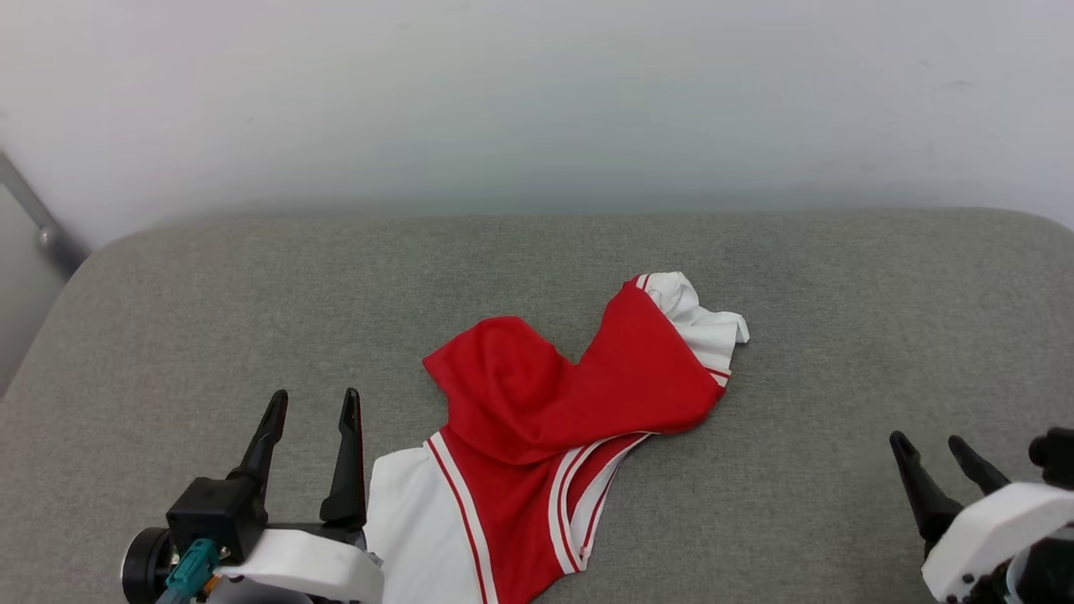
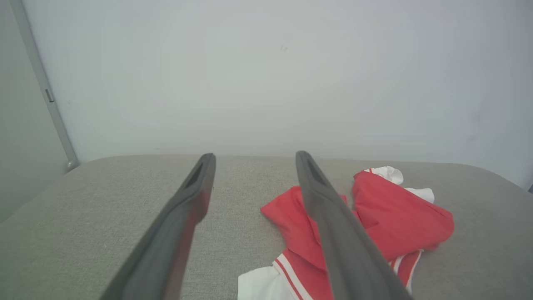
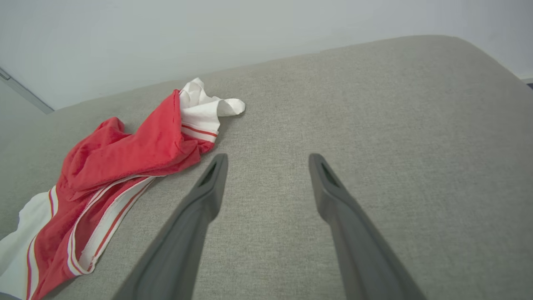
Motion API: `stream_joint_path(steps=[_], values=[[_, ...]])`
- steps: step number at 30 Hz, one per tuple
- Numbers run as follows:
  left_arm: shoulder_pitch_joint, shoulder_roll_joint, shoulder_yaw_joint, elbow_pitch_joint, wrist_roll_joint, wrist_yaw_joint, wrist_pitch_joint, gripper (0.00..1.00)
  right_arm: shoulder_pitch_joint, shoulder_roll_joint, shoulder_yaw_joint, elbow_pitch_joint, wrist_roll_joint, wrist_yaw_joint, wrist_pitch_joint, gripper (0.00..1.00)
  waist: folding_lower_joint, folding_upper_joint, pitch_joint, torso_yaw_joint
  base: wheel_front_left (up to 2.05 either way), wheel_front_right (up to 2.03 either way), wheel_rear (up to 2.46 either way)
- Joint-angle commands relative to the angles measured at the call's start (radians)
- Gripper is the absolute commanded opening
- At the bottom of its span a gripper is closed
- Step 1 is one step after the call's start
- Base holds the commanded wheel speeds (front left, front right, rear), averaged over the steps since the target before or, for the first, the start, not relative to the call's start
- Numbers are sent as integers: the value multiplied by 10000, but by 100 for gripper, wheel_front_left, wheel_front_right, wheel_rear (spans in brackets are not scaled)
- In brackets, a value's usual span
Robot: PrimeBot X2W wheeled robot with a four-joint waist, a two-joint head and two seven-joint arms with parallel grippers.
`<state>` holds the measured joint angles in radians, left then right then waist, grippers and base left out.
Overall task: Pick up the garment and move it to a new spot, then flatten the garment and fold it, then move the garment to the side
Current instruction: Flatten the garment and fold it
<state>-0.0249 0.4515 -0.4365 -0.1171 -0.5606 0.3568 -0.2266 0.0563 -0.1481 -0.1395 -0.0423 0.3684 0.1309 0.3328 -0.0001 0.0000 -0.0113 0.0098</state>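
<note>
At the far left we see a grey metal bar (image 1: pixel 42 226) against the pale wall (image 1: pixel 537 101). The grey woven tabletop (image 1: pixel 252 277), with rounded corners, reaches back to that wall. At its near left the left tool (image 1: pixel 315 394) stands wide open and holds nothing, just beside the garment (image 1: pixel 545 403). The garment lies crumpled in the near middle, red with white sleeves and striped trim. At the near right the right tool (image 1: pixel 927 439) is also wide open and empty, well apart from it.
</note>
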Motion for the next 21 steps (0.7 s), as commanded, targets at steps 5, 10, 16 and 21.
stream_joint_path(steps=[5,10,16,21], values=[[-296,-217,-74,-155,127,-35,-136,100,-1872,-312,64,1773,391,-4,1253,100,1,0,469,465,0,0,0],[-839,-518,-201,-200,238,-248,-226,100,-3995,-639,457,3663,734,-5,2385,100,1,0,1353,1167,0,0,0],[-1593,-967,-320,-9,421,-676,-323,100,-5990,-1046,1111,5470,839,-4,3457,100,1,0,2337,2037,0,0,0],[-1988,-1305,-304,267,555,-972,-378,100,-6911,-1309,1643,6612,736,-5,4147,100,1,0,2843,2417,0,0,0]])
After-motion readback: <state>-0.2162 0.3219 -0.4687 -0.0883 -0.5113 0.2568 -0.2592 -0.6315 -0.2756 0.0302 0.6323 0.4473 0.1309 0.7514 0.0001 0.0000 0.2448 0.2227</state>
